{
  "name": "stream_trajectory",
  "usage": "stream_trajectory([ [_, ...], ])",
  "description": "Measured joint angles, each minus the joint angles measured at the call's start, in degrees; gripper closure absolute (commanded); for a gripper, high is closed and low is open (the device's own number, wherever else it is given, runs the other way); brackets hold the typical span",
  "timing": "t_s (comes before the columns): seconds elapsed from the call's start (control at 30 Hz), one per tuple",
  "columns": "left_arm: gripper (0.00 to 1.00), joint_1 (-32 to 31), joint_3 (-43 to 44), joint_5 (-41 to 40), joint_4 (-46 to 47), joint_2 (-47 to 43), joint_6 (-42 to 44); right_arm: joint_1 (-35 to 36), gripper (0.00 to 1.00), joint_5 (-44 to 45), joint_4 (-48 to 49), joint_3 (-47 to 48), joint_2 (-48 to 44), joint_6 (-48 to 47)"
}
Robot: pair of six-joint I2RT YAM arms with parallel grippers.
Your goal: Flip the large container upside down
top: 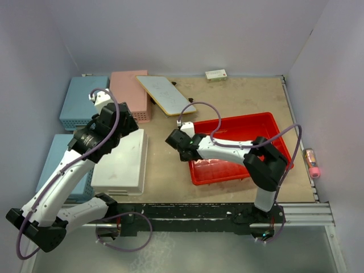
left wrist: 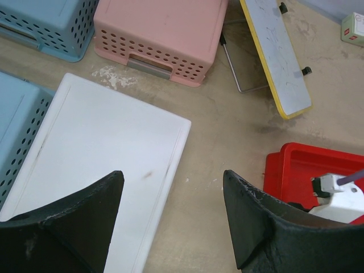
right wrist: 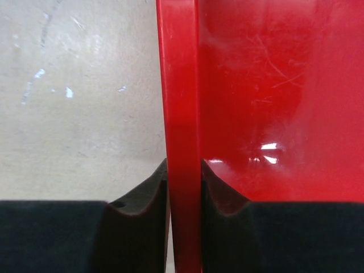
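Note:
The large red container sits open side up on the table at the right. My right gripper is shut on its left rim, one finger outside the wall and one inside. My left gripper is open and empty, held above the white upturned basket. Its fingers touch nothing.
A pink perforated basket and a light-blue one lie upside down at the back left. Another light-blue basket lies left of the white one. A yellow-edged board and a small box are at the back.

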Motion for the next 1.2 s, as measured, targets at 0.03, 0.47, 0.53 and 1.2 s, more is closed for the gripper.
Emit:
stream_trajectory([
  [0.03,0.32,0.0,0.0,0.1,0.0,-0.1,0.0,0.0,0.93,0.0,-0.1,0.0,0.7,-0.2],
  [0.47,0.32,0.0,0.0,0.2,-0.1,-1.4,0.0,0.0,1.0,-4.5,-8.4,4.6,-9.2,-0.6],
  [0.53,0.32,0.0,0.0,0.0,-0.1,-1.5,0.2,0.0,1.0,-7.2,-10.0,6.9,-14.1,0.1],
  [1.2,0.32,0.4,4.2,-6.0,-5.3,-1.2,0.3,-0.6,1.0,-31.8,8.9,14.7,-29.2,18.4],
])
